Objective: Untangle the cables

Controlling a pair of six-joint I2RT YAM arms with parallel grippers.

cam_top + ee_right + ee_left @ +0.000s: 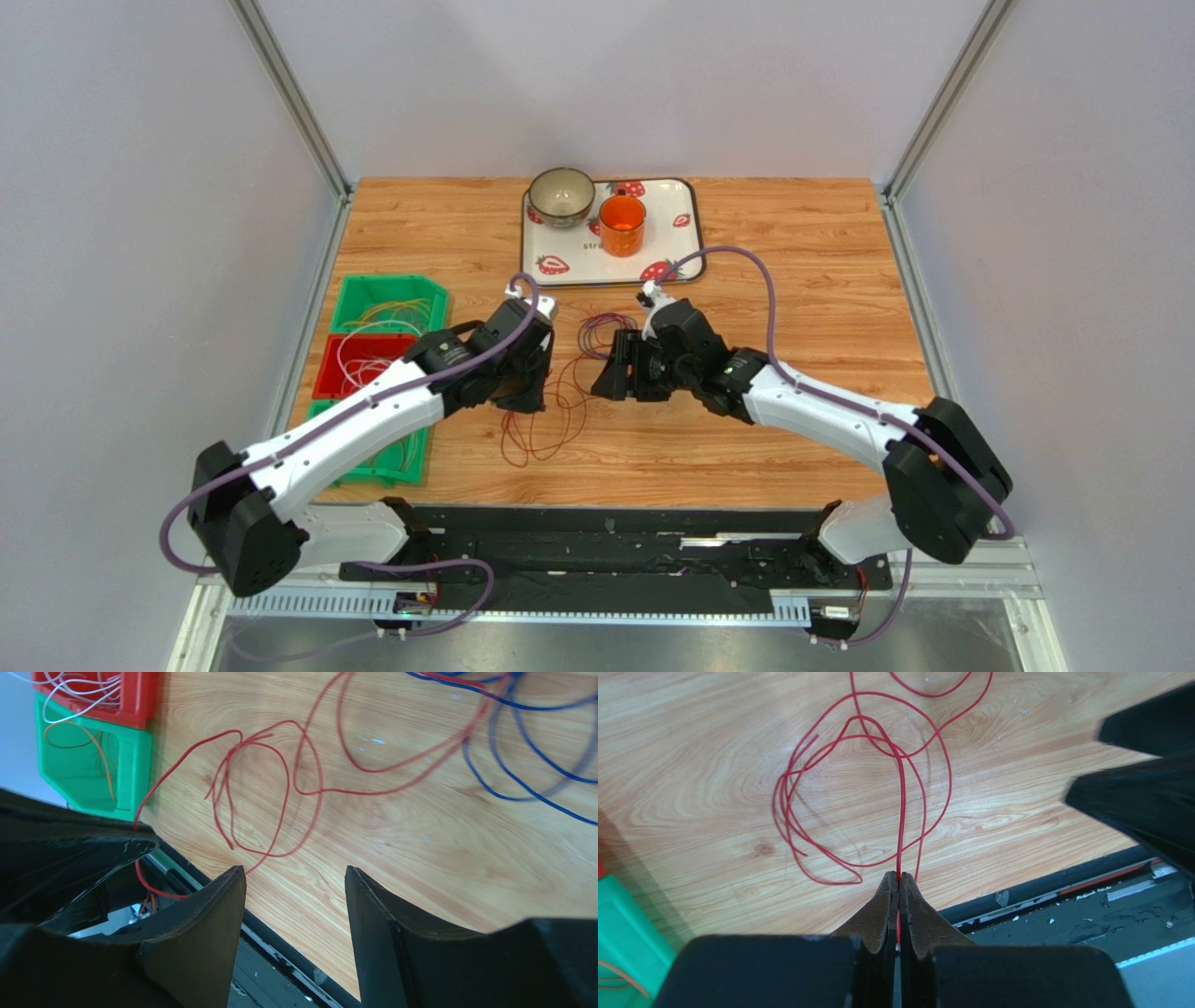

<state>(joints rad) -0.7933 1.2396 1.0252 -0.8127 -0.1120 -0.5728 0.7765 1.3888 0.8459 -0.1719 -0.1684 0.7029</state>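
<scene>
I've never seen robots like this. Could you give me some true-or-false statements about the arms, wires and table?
1. The left gripper pinches a red cable. True.
2. The right gripper is clamped on a cable too. False: its jaws stand open with nothing between them.
3. The orange cup stands on the tray. True.
4. The green bin sits right of the cup. False: it sits far left of it.

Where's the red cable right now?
In the left wrist view, the red cable is pinched in the left gripper, its loops spread on the table just ahead.
</scene>
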